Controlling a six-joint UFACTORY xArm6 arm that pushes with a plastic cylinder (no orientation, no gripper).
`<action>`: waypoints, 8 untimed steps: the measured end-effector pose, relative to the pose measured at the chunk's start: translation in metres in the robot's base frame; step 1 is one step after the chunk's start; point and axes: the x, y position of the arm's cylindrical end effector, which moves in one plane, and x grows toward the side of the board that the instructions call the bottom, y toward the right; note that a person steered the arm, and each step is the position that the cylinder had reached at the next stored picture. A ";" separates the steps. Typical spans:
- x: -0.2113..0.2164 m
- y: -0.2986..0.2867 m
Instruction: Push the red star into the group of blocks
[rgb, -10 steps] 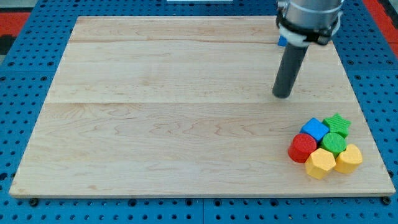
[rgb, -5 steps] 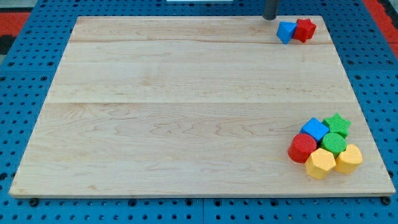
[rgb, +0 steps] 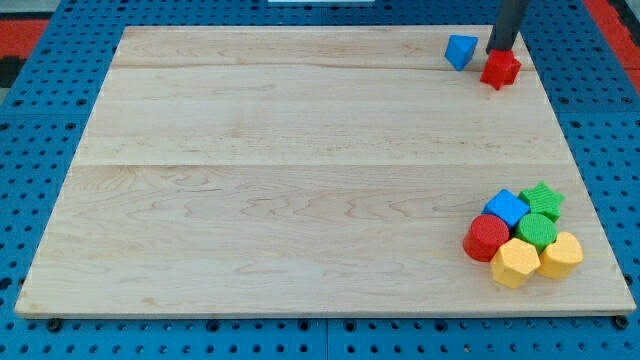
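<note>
One rod, no jaws: my tip (rgb: 499, 51) touches red star (rgb: 500, 69) at its top edge | star just right of blue block (rgb: 460, 51), top right of board (rgb: 300, 180) | six-block group (rgb: 522, 236) well apart, bottom right.

My tip (rgb: 498, 50) rests at the far right corner of the pale wooden counter (rgb: 300, 170), touching the top edge of the red star-shaped block (rgb: 500, 69). A small blue block (rgb: 460, 51), its shape hard to tell, sits just beside the star on the view's left, apart from it. Near the bottom right corner six blocks are packed together: a blue cube (rgb: 507, 208), a green star (rgb: 543, 199), a green round block (rgb: 537, 231), a red cylinder (rgb: 487, 238), and two yellow blocks (rgb: 516, 263) (rgb: 561, 254).
</note>
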 end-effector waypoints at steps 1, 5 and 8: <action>0.025 0.000; 0.152 0.000; 0.196 -0.005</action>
